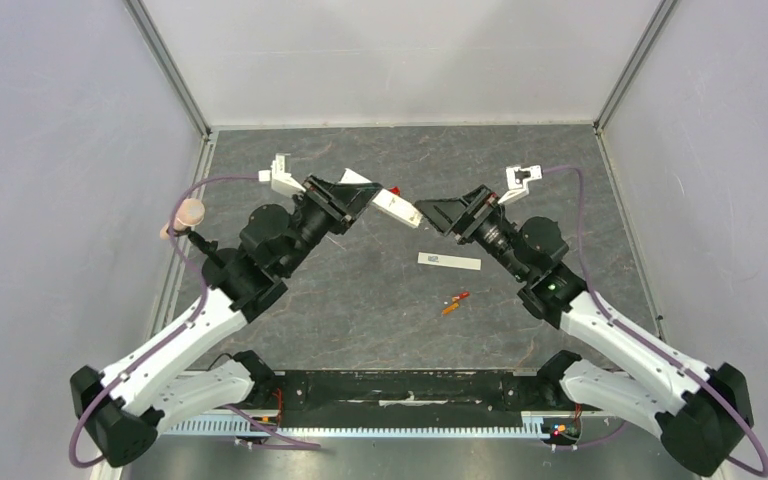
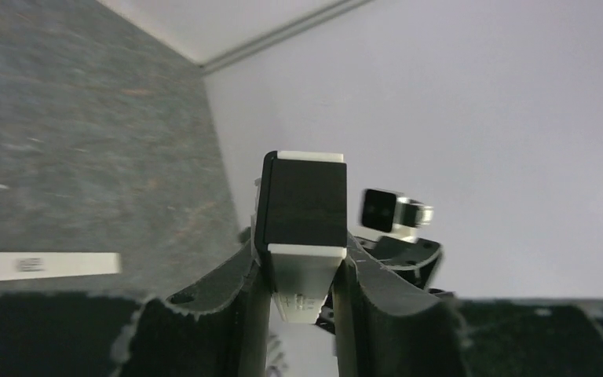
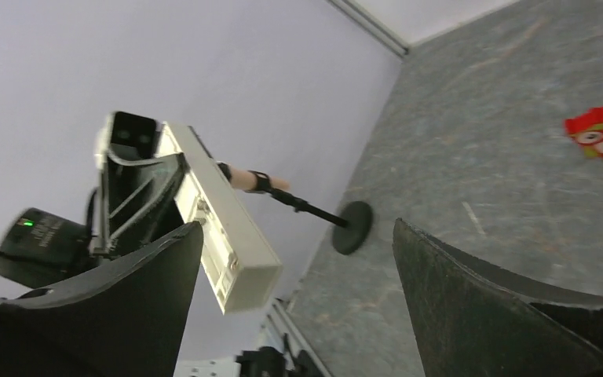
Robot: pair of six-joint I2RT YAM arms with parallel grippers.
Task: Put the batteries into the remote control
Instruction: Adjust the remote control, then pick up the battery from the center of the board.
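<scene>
Left gripper [image 2: 301, 271]: clenched on slim white rectangular plastic remote control [image 2: 302, 208]
Right gripper [image 3: 297, 228]: released wide, remote control beside one finger
Small orange-red cylindrical batteries [image 1: 455, 302]: on grey table [image 1: 360, 300], near right gripper

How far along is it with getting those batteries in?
Early days. The cover strip is off, lying on the table. The left pincer holds the remote control in the air; the right pincer stands open beside it. Both batteries lie on the table, not loaded.
</scene>
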